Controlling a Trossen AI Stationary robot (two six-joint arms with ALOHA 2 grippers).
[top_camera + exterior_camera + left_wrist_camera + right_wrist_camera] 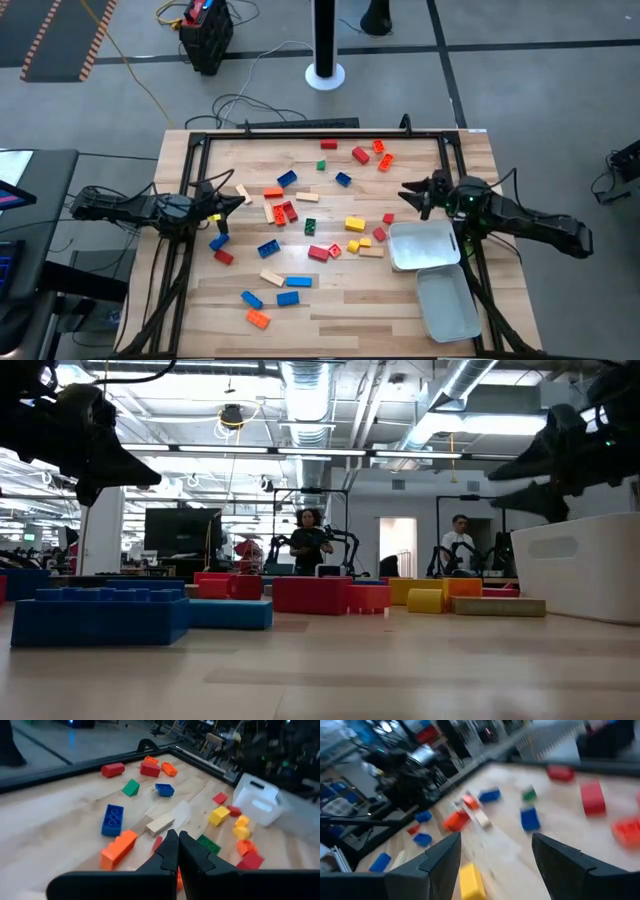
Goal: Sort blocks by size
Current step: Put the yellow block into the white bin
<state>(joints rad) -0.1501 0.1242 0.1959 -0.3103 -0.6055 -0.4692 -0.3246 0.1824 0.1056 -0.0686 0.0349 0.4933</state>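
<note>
The blocks lie flat and scattered over the wooden table: a red one (360,155), a blue one (287,179), a yellow one (355,224), a green one (310,227), a tan one (272,277) and others. My left gripper (238,198) hovers shut at the table's left side, above the blocks and clear of them. In the left wrist view its fingers (177,845) meet above an orange block (119,849). My right gripper (408,195) hovers open at the right side. Nothing is between its fingers (495,840), and a yellow block (471,881) lies below.
Two white trays stand at the table's right: one (425,245) beside my right arm, one (447,305) nearer the front edge. A black frame (300,127) borders the table. In the low view, people (310,540) stand far behind it.
</note>
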